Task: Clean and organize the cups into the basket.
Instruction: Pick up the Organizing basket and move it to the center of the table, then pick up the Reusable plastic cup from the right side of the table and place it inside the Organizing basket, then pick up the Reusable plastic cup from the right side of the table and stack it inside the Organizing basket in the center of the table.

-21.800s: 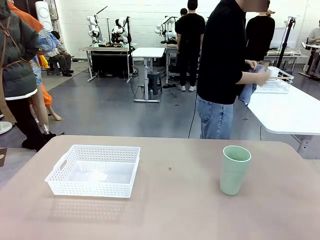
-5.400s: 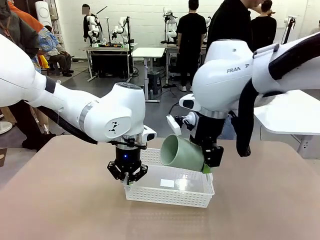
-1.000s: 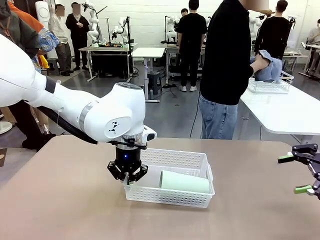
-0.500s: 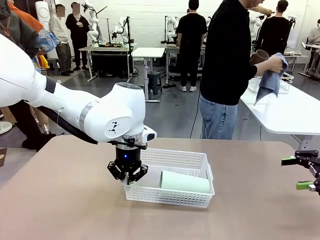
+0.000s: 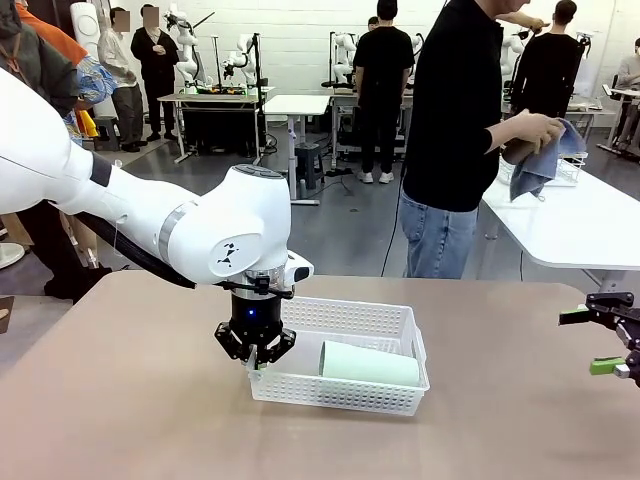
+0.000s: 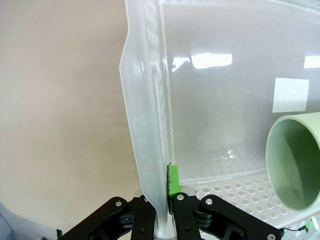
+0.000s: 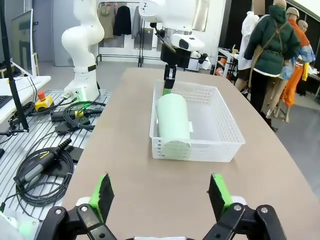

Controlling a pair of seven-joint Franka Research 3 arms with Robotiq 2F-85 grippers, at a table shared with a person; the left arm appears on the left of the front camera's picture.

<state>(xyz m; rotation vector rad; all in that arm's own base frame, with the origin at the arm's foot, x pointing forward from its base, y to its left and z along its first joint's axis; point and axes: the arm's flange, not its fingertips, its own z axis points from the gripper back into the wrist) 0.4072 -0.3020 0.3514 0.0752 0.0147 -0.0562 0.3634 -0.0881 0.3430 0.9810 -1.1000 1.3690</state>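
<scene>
A pale mint cup [image 5: 368,364] lies on its side inside the white lattice basket [image 5: 345,392] on the tan table. My left gripper [image 5: 255,357] is shut on the basket's left rim. In the left wrist view its green pads [image 6: 173,180] pinch the thin wall [image 6: 145,125], with the cup's open mouth [image 6: 295,162] to the right. My right gripper [image 5: 608,343] hovers open at the table's right edge, holding nothing. Its wrist view looks along the table at the basket [image 7: 225,127] and cup [image 7: 172,122] past the gripper [image 7: 160,195]. Across the table a person's hands [image 5: 530,130] hold a tan cup [image 5: 512,153] in a blue cloth [image 5: 548,160].
A white side table [image 5: 570,220] with a white wire rack [image 5: 572,172] stands at the far right behind the person. In the right wrist view cables and a handheld controller [image 7: 42,165] lie left of the table edge, beside the left arm's base [image 7: 82,45]. Bare tan tabletop [image 5: 130,400] surrounds the basket.
The person has brought the cloth and tan cup down and together in front of the chest. My right gripper moved sideways and a little down at the table's right edge. The left gripper has come down to the basket's rim, the basket has moved right, and the mint cup has gone from the table into the basket.
</scene>
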